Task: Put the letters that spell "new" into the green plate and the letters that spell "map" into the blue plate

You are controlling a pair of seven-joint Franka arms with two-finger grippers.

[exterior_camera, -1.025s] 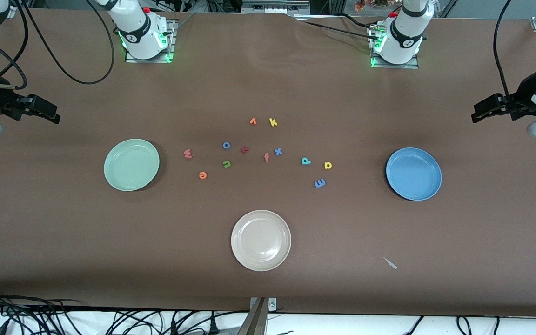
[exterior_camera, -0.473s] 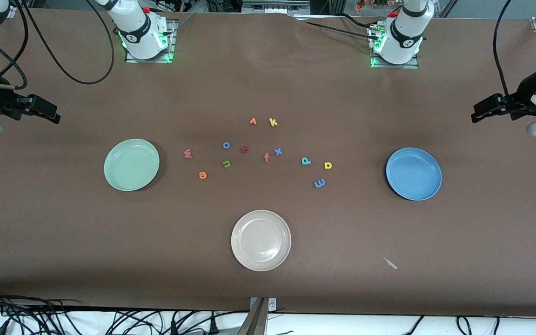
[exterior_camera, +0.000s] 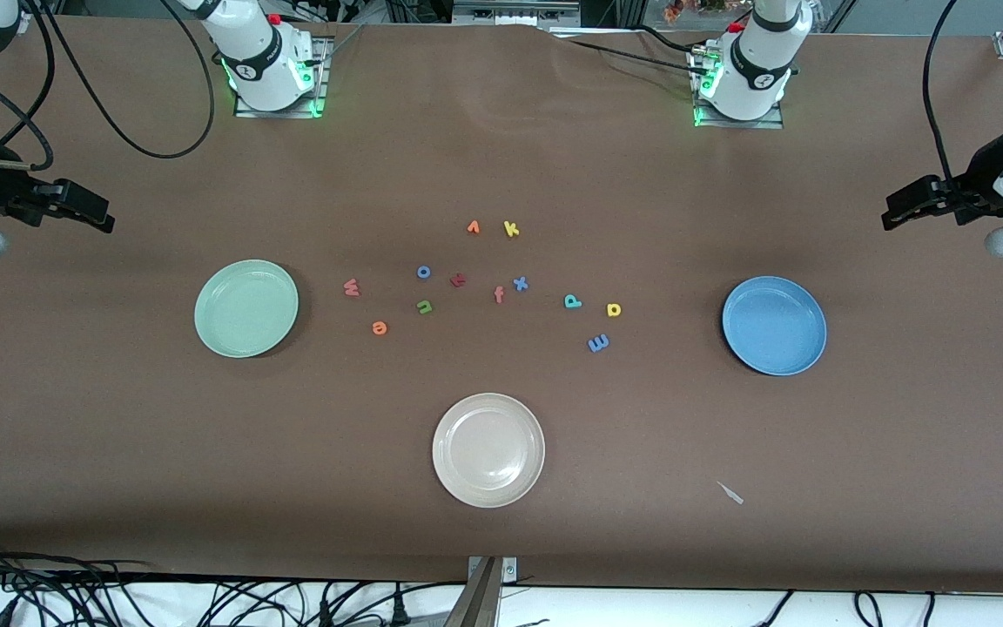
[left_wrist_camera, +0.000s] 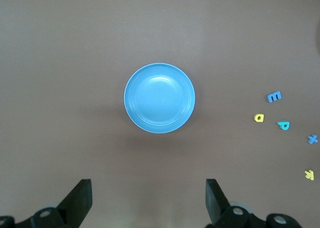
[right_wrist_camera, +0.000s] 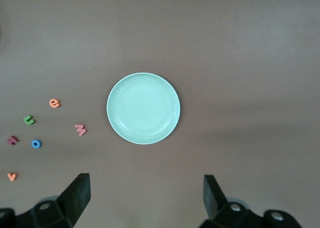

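Note:
The green plate (exterior_camera: 245, 308) (right_wrist_camera: 143, 108) lies toward the right arm's end, the blue plate (exterior_camera: 774, 325) (left_wrist_camera: 159, 97) toward the left arm's end. Between them on the table lie salmon "w" (exterior_camera: 352, 287), orange "e" (exterior_camera: 380, 327), olive "n" (exterior_camera: 424, 306), teal "p" (exterior_camera: 572, 301), yellow "a" (exterior_camera: 613, 309) and blue "m" (exterior_camera: 598, 342). My left gripper (exterior_camera: 895, 213) (left_wrist_camera: 148, 203) hangs open and empty over bare table by the blue plate. Over bare table by the green plate, my right gripper (exterior_camera: 99, 216) (right_wrist_camera: 146, 200) is open and empty too.
A cream-white plate (exterior_camera: 488, 449) sits nearer the front camera, mid-table. Other letters mix in: blue "o" (exterior_camera: 424, 272), dark red letter (exterior_camera: 458, 279), orange "f" (exterior_camera: 499, 295), blue "x" (exterior_camera: 520, 283), orange letter (exterior_camera: 473, 227), yellow "k" (exterior_camera: 511, 229). A small white scrap (exterior_camera: 730, 493) lies near the front.

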